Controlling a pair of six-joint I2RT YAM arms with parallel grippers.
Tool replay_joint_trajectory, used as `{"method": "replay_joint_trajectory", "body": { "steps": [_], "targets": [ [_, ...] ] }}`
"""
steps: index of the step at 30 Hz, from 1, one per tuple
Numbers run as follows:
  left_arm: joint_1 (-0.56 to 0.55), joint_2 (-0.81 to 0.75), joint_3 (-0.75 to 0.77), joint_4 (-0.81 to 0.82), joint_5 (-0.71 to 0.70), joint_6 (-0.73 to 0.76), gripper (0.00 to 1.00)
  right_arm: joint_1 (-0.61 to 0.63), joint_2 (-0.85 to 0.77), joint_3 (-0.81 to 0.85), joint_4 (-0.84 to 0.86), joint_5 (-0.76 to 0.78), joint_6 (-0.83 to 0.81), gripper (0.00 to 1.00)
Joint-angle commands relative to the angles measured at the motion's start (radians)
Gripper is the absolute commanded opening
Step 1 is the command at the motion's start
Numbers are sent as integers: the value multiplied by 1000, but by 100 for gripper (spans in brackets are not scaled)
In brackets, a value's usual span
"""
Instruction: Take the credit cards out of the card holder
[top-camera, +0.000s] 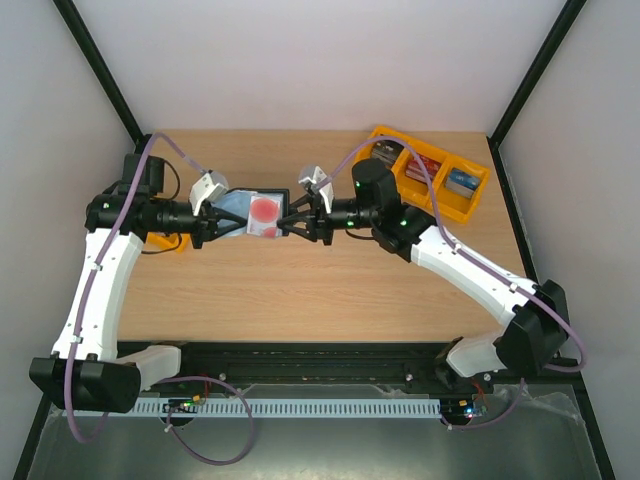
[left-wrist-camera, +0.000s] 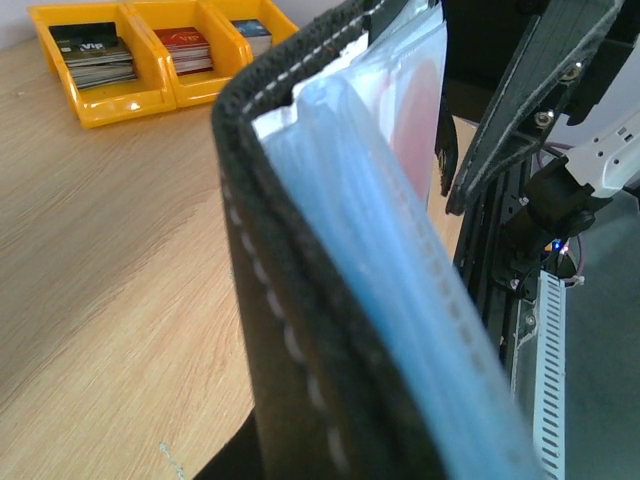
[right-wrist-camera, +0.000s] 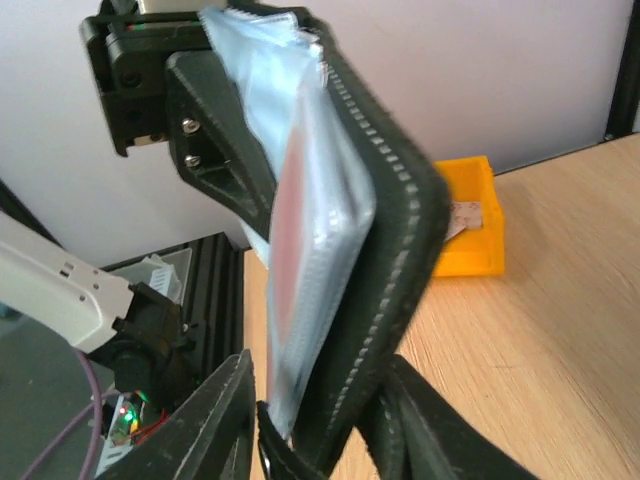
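Top external shows yellow trays (top-camera: 430, 153) well apart from the card holder (top-camera: 238, 205).

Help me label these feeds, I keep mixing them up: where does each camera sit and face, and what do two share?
Top external: above and behind, looking down at the table; left arm and right arm show.
Left wrist: on the left arm, facing the card holder and yellow trays; own fingers unseen.
Right wrist: on the right arm, facing left; own fingers straddle the card holder.
Shared: both wrist views see the card holder.
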Motion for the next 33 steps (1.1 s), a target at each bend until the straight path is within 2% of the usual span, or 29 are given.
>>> {"method": "replay_joint_trajectory", "body": {
  "steps": [1, 5, 12, 16, 20, 24, 26, 33],
  "targets": [
    [-8, 3, 33, -13, 15, 31, 2, -4, -37, 39, -66, 103, -54, 31],
    [-12, 3, 36, -12, 18, 31, 2, -4, -42, 34, -56, 127, -42, 22],
    [-14, 3, 37, -17, 22, 35, 2, -3, -57, 25, -42, 178, -42, 20],
    [-19, 8, 38, -16, 36, 35, 2, 2, -60, 12, 2, 224, -9, 25],
    [-29, 11, 42, -15, 57, 33, 2, 44, -49, -12, 83, 205, 16, 30],
    [-35, 12, 35, 1, 63, 15, 2, 81, -22, -1, 130, 210, 34, 32],
    [-35, 9, 29, 10, 58, 3, 2, 92, -10, 5, 153, 176, 51, 37],
    [-35, -2, 20, 24, 37, -12, 2, 121, -11, 9, 145, 158, 38, 45]
  ]
}}
